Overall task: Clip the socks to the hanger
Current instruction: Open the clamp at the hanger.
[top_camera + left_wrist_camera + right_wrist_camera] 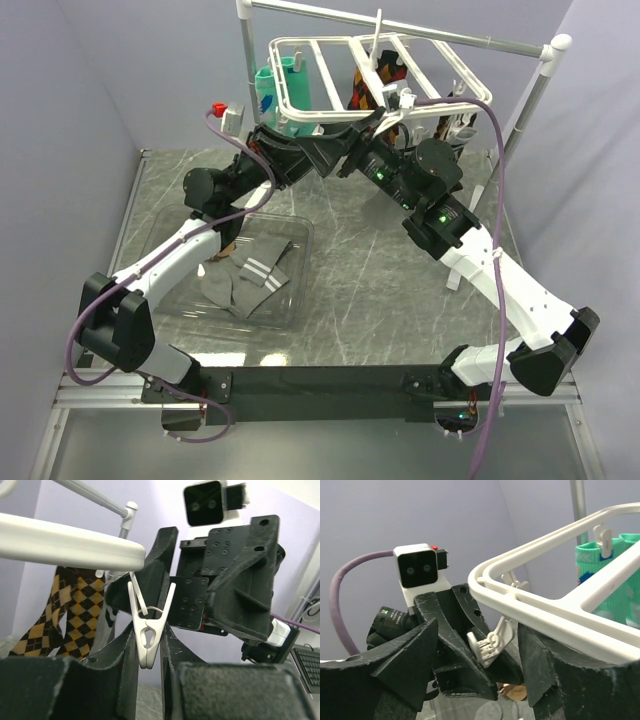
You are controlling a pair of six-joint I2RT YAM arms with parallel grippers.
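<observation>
Grey fabric socks with white stripes (255, 278) lie crumpled in the clear plastic tub (296, 262) on the left side of the table, well apart from the white plastic drying hanger (330, 60) up on the metal rail (400, 22). They look light, soft and floppy, so I'd pinch one near the cuff and leave an edge free for clipping. I can also spot something brown in the tub.

The left gripper (148, 645) has its fingers close on either side of a small white clip (148, 625), squeezing it. The right gripper (480, 630) is spread wide around that same clip, holding nothing. Teal patterned socks (280, 90) and dark argyle socks (75, 610) hang from the hanger.
</observation>
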